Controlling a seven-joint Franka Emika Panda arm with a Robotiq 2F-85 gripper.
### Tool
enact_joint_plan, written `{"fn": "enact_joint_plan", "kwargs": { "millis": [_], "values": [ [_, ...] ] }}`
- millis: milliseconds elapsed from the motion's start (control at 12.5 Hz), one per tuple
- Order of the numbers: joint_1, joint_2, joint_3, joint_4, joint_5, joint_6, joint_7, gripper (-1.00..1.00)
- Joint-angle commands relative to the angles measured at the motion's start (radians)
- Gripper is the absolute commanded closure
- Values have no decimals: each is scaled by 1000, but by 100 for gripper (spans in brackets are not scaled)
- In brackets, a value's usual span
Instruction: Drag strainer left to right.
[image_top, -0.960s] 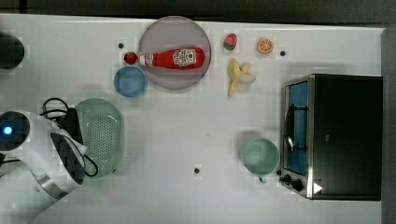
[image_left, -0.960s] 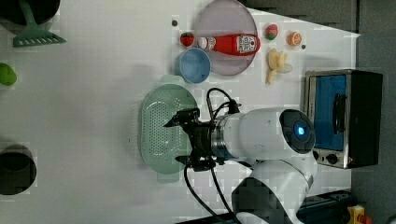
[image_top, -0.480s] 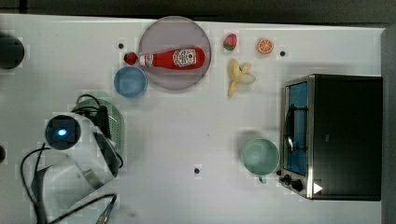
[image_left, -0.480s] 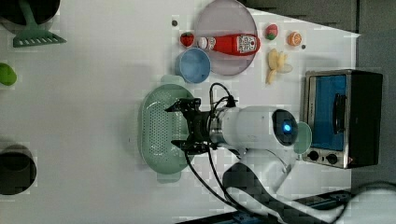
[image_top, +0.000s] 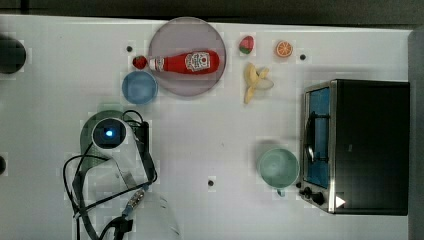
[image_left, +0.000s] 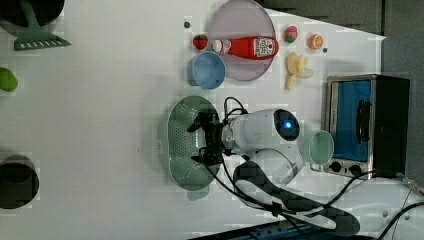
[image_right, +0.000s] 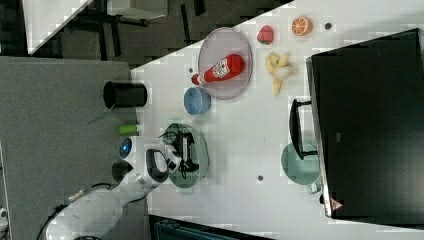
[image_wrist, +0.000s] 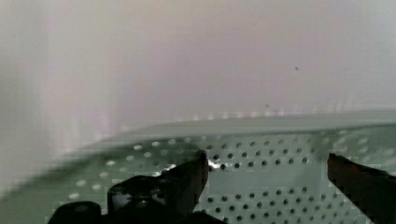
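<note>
Since the earlier top view, your arm has swung from the strainer's side to directly over it, and the gripper (image_left: 202, 141) has come down into the basket.

- Gripper: jaws wide apart, nothing held. In the wrist view the two dark fingertips (image_wrist: 189, 175) stand well apart with perforated green floor showing between them. You have not closed on anything yet.
- Strainer (image_left: 182, 145): pale mint oval, lying at the top view's left, just below the blue bowl (image_top: 139, 87). Relative to the jaws, its holed floor sits under and between them, and its far wall and rim (image_wrist: 261, 126) rise just ahead of them. Whether a fingertip touches the plastic cannot be told. The basket itself appears to have shifted a little between the frames.
- Other items: teal cup (image_top: 278, 168) and toaster oven (image_top: 357, 146) lie well off to the top view's right; plate (image_top: 165, 35) with ketchup bottle (image_top: 185, 62), banana (image_top: 256, 82) and small fruit pieces lie beyond the bowl.
- Table (image_top: 210, 135): bare white stretch between strainer and cup.

Judgement: approach looks finished, drag apparently just begun. You likely need to bear on a wall of the basket, or pinch it, then travel toward the top view's right. Watch the cup at the end of that path, and the light basket tipping if pushed high on its wall.
</note>
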Motion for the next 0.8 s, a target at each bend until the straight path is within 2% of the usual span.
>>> {"fn": "enact_joint_plan", "kwargs": {
  "millis": [80, 320, 800],
  "values": [
    [32, -69, -35, 8, 4, 25, 48, -100],
    [15, -90, -69, -10, 4, 26, 38, -100],
    [-53, -161, -119, -102, 4, 26, -76, -100]
  ]
}}
